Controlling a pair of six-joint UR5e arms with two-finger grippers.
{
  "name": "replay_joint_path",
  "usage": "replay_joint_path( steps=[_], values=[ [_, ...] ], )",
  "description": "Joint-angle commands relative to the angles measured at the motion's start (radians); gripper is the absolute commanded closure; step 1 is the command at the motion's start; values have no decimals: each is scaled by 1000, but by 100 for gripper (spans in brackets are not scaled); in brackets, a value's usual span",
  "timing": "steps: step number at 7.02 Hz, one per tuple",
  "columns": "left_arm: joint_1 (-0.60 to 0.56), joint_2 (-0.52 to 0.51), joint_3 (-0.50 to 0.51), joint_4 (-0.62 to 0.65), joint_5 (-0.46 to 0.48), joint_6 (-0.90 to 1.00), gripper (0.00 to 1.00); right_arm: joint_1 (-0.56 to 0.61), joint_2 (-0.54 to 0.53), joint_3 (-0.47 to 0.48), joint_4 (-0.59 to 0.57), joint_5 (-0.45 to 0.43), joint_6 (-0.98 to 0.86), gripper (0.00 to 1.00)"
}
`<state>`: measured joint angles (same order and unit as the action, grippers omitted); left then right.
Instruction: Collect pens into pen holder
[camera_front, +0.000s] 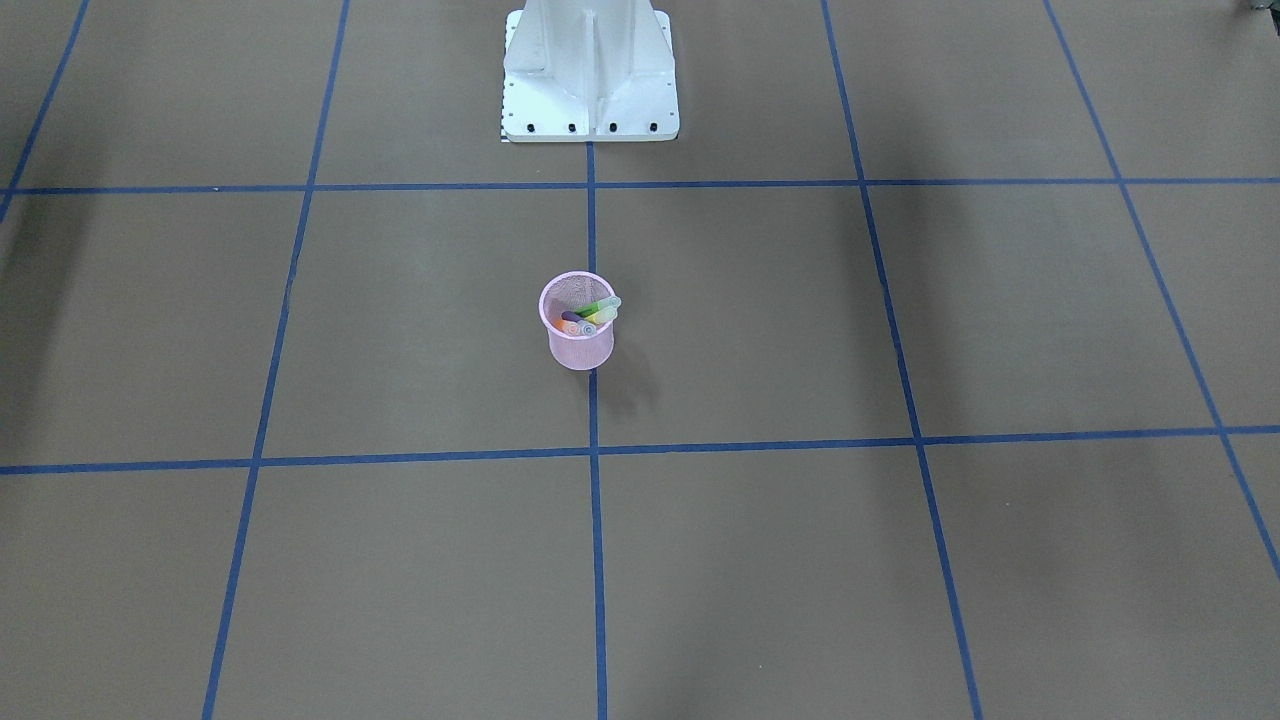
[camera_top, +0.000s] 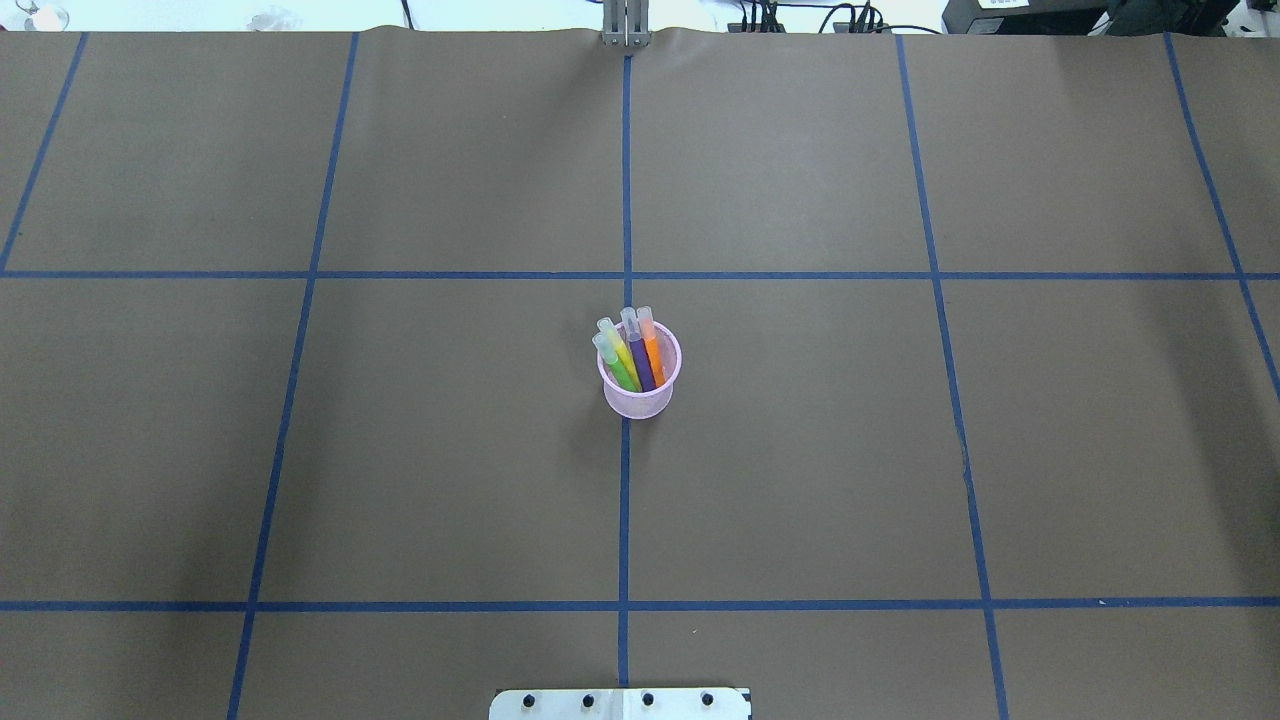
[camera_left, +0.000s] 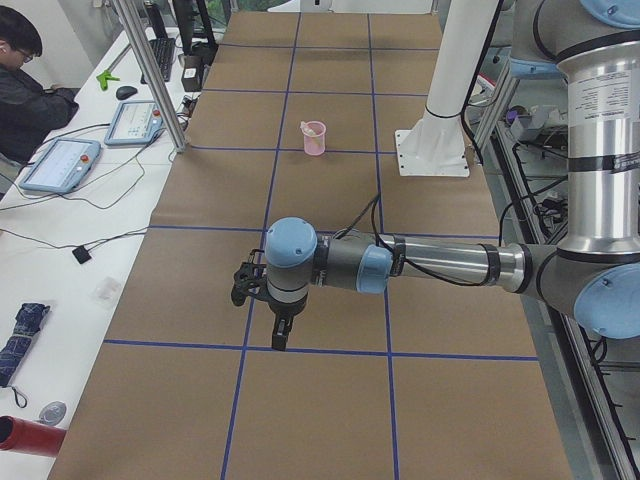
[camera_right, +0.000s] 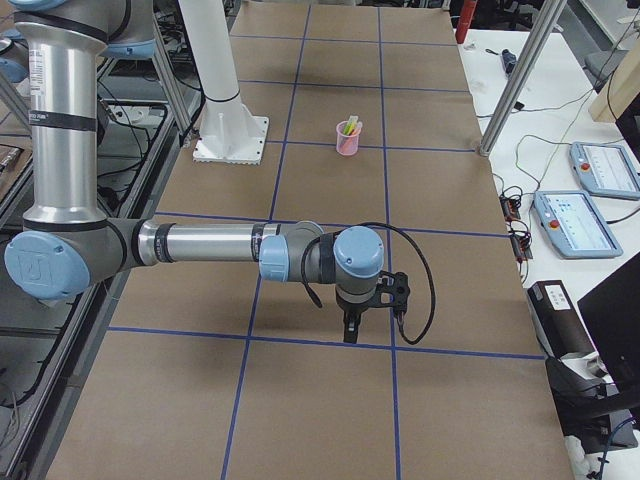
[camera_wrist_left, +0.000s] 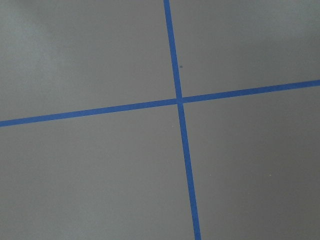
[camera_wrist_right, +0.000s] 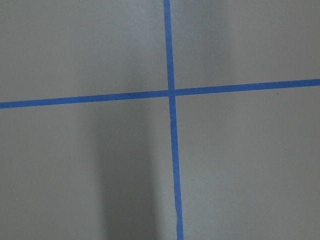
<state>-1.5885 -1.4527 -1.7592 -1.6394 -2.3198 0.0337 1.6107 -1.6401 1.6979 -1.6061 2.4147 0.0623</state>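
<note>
The pen holder (camera_top: 640, 400) stands upright near the middle of the table (camera_top: 400, 450), on a blue tape line (camera_top: 625, 500) in front of the robot's base (camera_front: 590, 80). The pens (camera_top: 632, 360) are inside it and lean toward the far rim, with their clear caps above the mesh. In the overhead view I count four: a green pen (camera_top: 620, 372), a yellow pen (camera_top: 625, 352), a purple pen (camera_top: 642, 368) and an orange pen (camera_top: 653, 355). I see no pen lying on the paper, so I judge the collecting as done, and the step in hand is only to finish cleanly. The left gripper (camera_left: 281, 343) and the right gripper (camera_right: 349, 338) hang well above the table, each toward its own end and well apart from the holder. They show only in the side views, so I cannot tell how their jaws stand. Both wrist cameras show only paper and tape. To do this well, each arm should lift first and move without sweeping toward the centre, because the light cup could tip easily.
</note>
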Motion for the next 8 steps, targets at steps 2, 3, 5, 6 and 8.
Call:
replay_joint_path(
  steps=[2,3,5,6,8],
  values=[
    [1,3,12,4,0,-3,0,0,2,0,0,0,2,1],
    [1,2,14,4,-1,-3,0,0,6,0,-2,-2,4,1],
    [1,2,12,4,-1,0,0,0,6,-1,-15,-9,4,1],
    [1,2,12,4,-1,-3,0,-5,0,-3,-18,-9,4,1],
    [2,2,9,4,0,-3,0,-21,5,-1,-70,-31,4,1]
  ],
)
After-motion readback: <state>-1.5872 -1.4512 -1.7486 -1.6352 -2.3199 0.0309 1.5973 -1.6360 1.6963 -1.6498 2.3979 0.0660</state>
